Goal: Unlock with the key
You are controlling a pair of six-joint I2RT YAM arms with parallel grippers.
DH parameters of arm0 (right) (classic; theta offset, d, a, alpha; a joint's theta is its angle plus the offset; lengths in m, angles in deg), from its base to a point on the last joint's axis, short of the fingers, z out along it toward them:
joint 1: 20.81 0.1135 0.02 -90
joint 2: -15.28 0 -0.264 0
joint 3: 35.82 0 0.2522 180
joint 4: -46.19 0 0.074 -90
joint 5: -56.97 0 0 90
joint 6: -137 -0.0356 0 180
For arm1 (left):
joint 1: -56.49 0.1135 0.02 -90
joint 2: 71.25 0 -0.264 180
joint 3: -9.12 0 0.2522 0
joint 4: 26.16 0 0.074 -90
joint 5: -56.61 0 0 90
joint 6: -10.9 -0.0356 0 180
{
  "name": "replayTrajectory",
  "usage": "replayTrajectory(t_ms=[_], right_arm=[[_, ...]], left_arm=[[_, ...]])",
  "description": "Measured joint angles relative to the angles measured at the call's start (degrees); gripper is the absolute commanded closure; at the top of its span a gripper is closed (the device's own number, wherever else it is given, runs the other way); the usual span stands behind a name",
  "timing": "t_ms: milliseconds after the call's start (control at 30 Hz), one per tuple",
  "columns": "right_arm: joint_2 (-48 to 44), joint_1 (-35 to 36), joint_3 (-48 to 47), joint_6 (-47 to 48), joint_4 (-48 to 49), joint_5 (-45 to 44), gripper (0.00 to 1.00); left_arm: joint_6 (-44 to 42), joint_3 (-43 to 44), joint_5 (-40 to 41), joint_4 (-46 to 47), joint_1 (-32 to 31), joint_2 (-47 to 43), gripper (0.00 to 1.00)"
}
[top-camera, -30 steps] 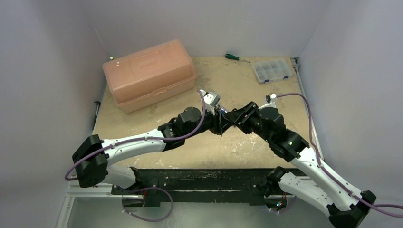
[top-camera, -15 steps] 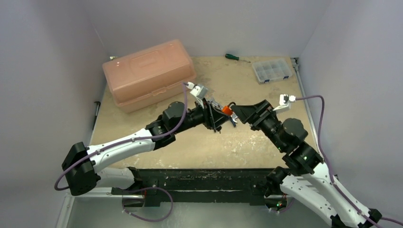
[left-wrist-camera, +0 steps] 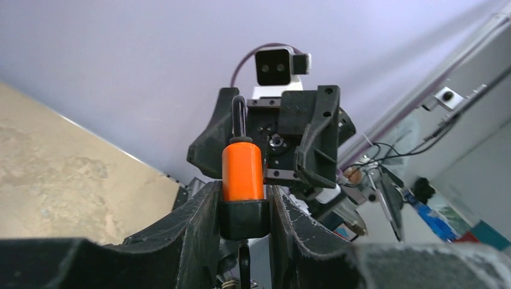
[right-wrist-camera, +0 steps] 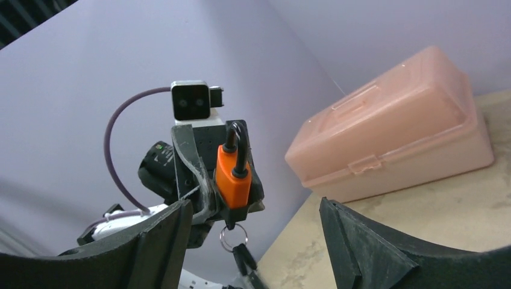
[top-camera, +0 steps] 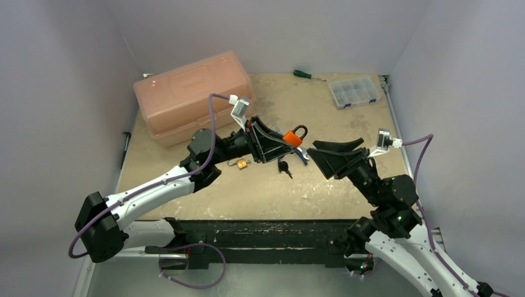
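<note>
An orange padlock [top-camera: 293, 137] with a black base is held up off the table, and my left gripper [top-camera: 289, 144] is shut on that base. In the left wrist view the padlock [left-wrist-camera: 243, 171] stands upright between the fingers of the left gripper [left-wrist-camera: 243, 212], its dark shackle pointing up. A key sits in the padlock's underside, and a ring [right-wrist-camera: 229, 238] with more keys [top-camera: 285, 167] dangles from it. My right gripper [top-camera: 314, 152] is open just right of the padlock, touching nothing. In the right wrist view the padlock [right-wrist-camera: 234, 174] is ahead of the right gripper [right-wrist-camera: 256, 241].
A pink plastic toolbox [top-camera: 194, 98] stands at the back left. A small brass padlock [top-camera: 241, 163] lies on the table under the left arm. At the back right lie a green-handled screwdriver [top-camera: 303, 74] and a clear compartment box [top-camera: 354, 91].
The two grippers met at the table's centre. My right gripper has opened and pulled back to the right. The left arm has risen with the padlock, keys hanging free.
</note>
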Motion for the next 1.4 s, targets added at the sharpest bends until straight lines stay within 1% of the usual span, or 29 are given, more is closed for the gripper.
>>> replayTrajectory(t_ms=[100, 233, 367, 467, 767, 1033, 1067, 1100, 1200, 1233, 1267, 1333, 1367, 1400], right_arm=[[1.8, 0.0, -1.4, 1.3, 2.1, 1.8, 0.22], [4.0, 0.0, -2.8, 2.3, 4.1, 3.7, 0.28], [6.0, 0.0, -3.5, 3.1, 6.0, 6.0, 0.31], [7.2, 0.0, -3.8, 3.8, 6.8, 7.4, 0.32], [10.7, 0.0, -4.8, 4.7, 7.3, 9.1, 0.45], [12.4, 0.0, -4.8, 4.6, 7.7, 9.9, 0.54], [12.5, 0.0, -4.8, 4.6, 8.0, 10.0, 0.58], [12.7, 0.0, -4.8, 4.6, 8.2, 10.2, 0.65], [13.0, 0.1, -5.0, 4.6, 8.9, 10.8, 0.89], [13.2, 0.0, -5.1, 4.3, 9.0, 11.0, 0.96], [13.3, 0.0, -5.2, 4.3, 9.1, 11.3, 1.00], [13.3, -0.1, -5.2, 4.6, 9.1, 11.7, 1.00], [13.3, -0.2, -5.2, 4.7, 9.1, 11.8, 1.00], [13.2, -0.2, -5.2, 4.7, 9.0, 11.8, 1.00]], left_arm=[[1.4, 0.0, -3.0, 2.2, 0.0, 0.0, 1.00], [2.5, 0.0, -5.0, 3.9, 0.0, 0.3, 1.00], [3.0, 0.0, -6.2, 4.3, 0.0, 1.1, 1.00], [3.5, 0.0, -6.7, 4.7, 0.0, 2.0, 1.00], [4.0, 0.0, -7.2, 6.4, 0.0, 3.5, 1.00], [4.0, 0.0, -7.6, 7.1, 0.0, 3.5, 1.00], [4.0, 0.0, -7.6, 7.1, 0.0, 3.5, 1.00], [4.0, 0.0, -7.6, 7.1, 0.0, 3.5, 1.00], [4.0, 0.0, -7.5, 7.0, 0.1, 3.6, 1.00], [4.0, 0.0, -7.5, 7.2, 0.1, 3.7, 1.00], [4.0, 0.0, -7.5, 7.4, 0.1, 3.7, 1.00], [4.3, 0.0, -7.5, 7.4, 0.1, 3.7, 1.00], [4.4, 0.0, -7.5, 7.4, 0.1, 3.7, 0.93], [4.3, 0.0, -7.5, 7.3, 0.1, 3.7, 0.83]])
